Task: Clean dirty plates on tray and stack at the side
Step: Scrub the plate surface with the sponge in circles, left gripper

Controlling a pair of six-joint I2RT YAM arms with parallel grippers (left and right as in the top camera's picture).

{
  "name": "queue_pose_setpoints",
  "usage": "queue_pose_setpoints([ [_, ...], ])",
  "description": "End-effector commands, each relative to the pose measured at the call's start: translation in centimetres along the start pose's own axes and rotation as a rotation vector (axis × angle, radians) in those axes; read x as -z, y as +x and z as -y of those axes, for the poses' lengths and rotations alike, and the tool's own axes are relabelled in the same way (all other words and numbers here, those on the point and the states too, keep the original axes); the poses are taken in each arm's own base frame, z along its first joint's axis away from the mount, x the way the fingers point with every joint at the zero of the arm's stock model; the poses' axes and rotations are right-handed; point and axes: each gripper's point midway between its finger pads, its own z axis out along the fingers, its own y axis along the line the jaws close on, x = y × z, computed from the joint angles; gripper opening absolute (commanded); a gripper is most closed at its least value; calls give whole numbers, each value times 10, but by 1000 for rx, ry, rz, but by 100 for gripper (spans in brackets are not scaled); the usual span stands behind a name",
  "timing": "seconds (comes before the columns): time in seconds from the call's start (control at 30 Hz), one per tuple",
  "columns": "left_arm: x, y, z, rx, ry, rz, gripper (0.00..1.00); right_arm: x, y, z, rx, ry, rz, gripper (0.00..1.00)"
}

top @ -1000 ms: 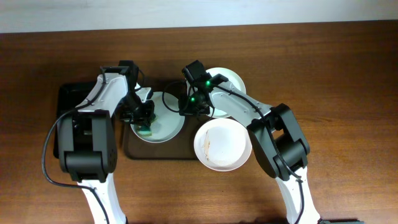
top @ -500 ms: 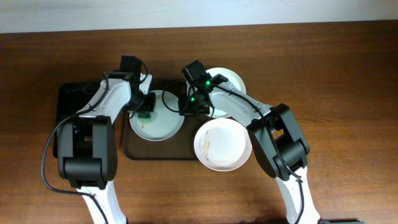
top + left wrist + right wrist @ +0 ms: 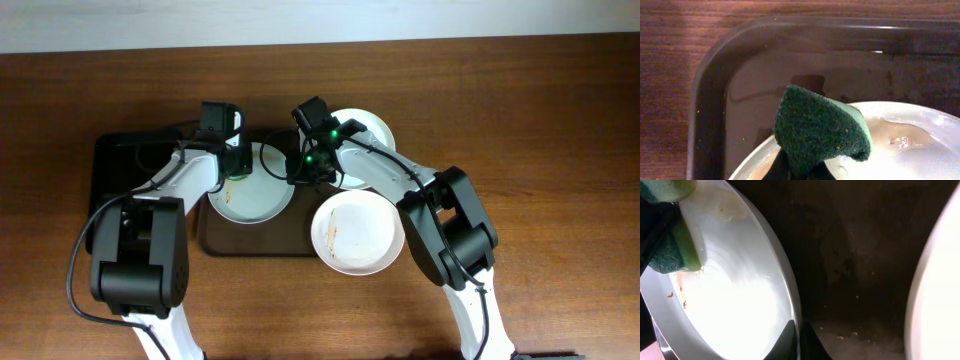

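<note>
A pale plate [image 3: 255, 195] lies at the left of the brown tray [image 3: 255, 243]. My left gripper [image 3: 238, 170] is shut on a green sponge [image 3: 820, 127], which rests against the far-left rim of this plate [image 3: 900, 155]. My right gripper [image 3: 303, 172] is shut on the same plate's right rim [image 3: 790, 300], one finger inside and one outside. A second pale plate [image 3: 365, 130] sits at the far right. A white plate [image 3: 358, 232] with a brown smear overlaps the tray's right edge. The sponge [image 3: 675, 247] also shows in the right wrist view.
A smaller black tray [image 3: 108, 160] lies on the wooden table left of the brown tray. The brown tray's floor [image 3: 860, 280] carries wet film and crumbs. The rim of a neighbouring plate [image 3: 935, 295] shows at the right of the right wrist view.
My left gripper has carried the sponge from the near-left part of the plate up to its far-left rim. The right gripper has kept its hold on the rim without moving.
</note>
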Motion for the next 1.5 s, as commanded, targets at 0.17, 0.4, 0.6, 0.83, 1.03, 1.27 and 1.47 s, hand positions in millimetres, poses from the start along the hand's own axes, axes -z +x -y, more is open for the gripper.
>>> queue_pose_setpoints([
  [0.17, 3, 194, -40, 6, -193, -729, 1, -8, 8, 10, -8, 20, -34, 4],
  [0.4, -47, 161, -21, 183, -110, -435, 1, -8, 8, 10, -8, 20, -34, 4],
  [0.6, -43, 177, 3, 214, 26, -496, 1, -8, 7, 10, -2, 17, -30, 4],
  [0.83, -20, 200, 39, 69, 298, -625, 1, -8, 7, 10, -2, 17, -29, 4],
  [1.03, -43, 175, -31, 209, -173, -465, 1, -8, 7, 10, -2, 17, -30, 4],
  [1.27, -44, 153, -59, 222, -341, -358, 1, -8, 7, 10, -2, 17, -29, 4],
  [1.47, -14, 211, -30, 159, -169, -673, 0, -8, 7, 10, -2, 17, -29, 4],
])
